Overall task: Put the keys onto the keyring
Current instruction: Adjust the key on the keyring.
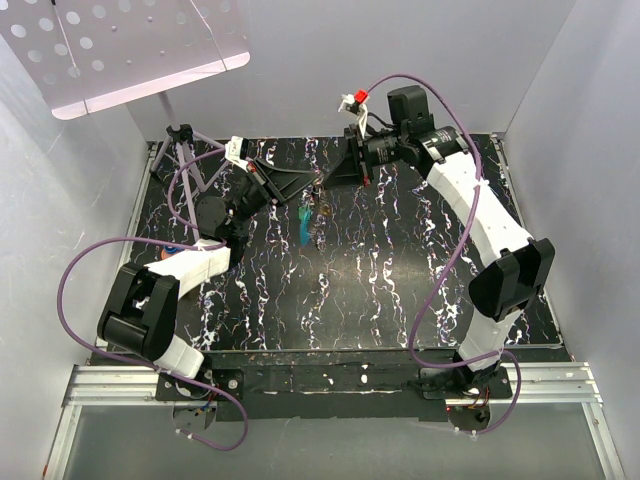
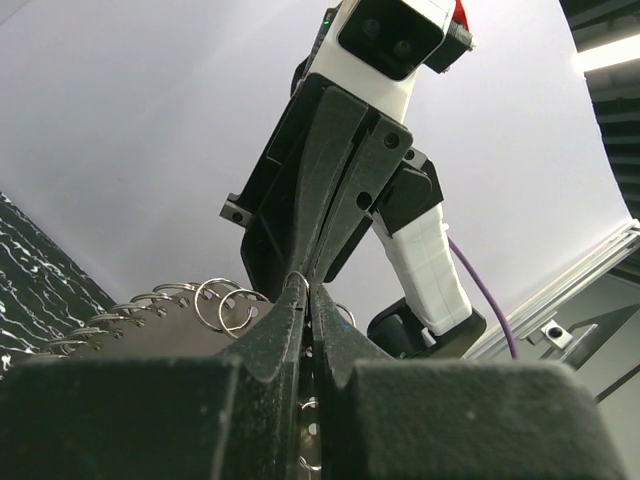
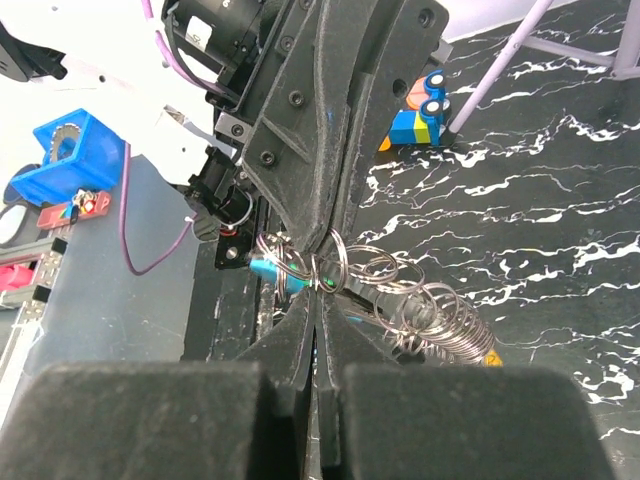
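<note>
My two grippers meet tip to tip above the back middle of the marbled table (image 1: 380, 290). The left gripper (image 2: 308, 287) is shut, with a thin wire loop of the keyring (image 2: 297, 275) showing at its tips. The right gripper (image 3: 324, 292) faces it, shut on the keyring (image 3: 345, 262) where several silvery rings bunch together. A teal-headed key (image 3: 273, 272) hangs in that bunch just left of the right fingertips, and the keys (image 1: 304, 222) show as a teal streak below both grippers. More linked rings (image 3: 445, 322) trail off to the right, with a yellow bit at their end.
A tripod stand (image 1: 185, 150) holding a perforated white panel (image 1: 130, 50) rises at the back left. A small blue, yellow and orange toy block (image 3: 425, 108) sits by a stand leg. A blue box (image 3: 68, 155) lies off the table edge. White walls enclose the sides.
</note>
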Motion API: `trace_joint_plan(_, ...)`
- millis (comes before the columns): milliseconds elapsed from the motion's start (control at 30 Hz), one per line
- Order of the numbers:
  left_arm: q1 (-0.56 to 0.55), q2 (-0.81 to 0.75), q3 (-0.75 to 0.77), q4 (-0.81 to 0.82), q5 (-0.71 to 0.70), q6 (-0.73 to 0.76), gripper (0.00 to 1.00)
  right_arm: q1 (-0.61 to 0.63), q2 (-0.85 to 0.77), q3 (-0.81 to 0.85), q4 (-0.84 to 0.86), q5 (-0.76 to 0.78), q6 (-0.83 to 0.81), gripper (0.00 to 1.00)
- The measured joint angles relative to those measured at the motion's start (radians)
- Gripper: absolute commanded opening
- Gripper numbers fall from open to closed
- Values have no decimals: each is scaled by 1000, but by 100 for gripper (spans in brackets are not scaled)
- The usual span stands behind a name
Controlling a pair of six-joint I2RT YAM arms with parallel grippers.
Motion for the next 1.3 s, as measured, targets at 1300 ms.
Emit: trace_joint_plan(1300,1,-7,-13,9,70,13,0,-23,-51,-80,197,13,351,27)
